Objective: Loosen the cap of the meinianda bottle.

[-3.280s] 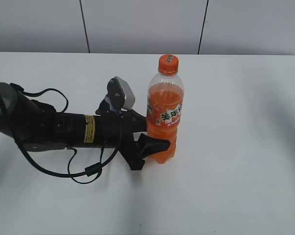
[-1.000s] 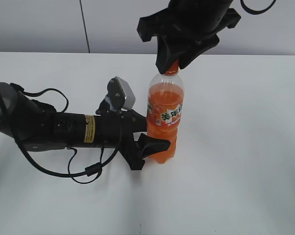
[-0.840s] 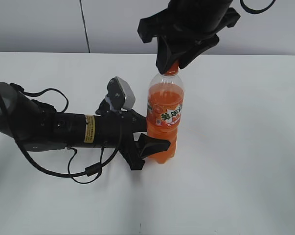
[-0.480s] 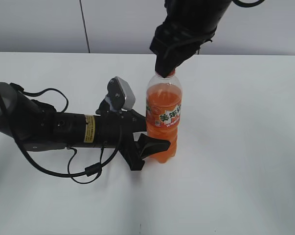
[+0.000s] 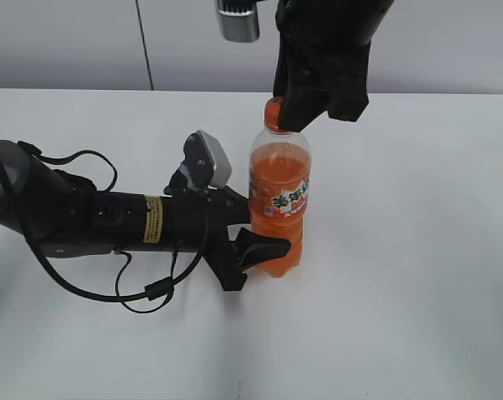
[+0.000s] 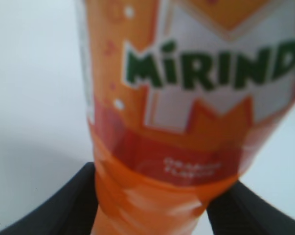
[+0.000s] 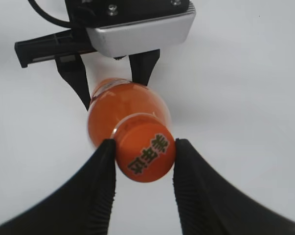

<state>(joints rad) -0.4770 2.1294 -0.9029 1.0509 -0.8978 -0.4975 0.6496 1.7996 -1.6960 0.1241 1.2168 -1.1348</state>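
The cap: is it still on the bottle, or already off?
On. The cap sits atop the meinianda bottle, with the right gripper jaws closed on its sides. How loose it is, cannot tell.

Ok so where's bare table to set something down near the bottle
Bare table lies right of the meinianda bottle and along the front edge. Left of it is crowded: the left pincer and its arm and cable clamp the bottle there.

Left claw gripping meinianda bottle, right claw on cap
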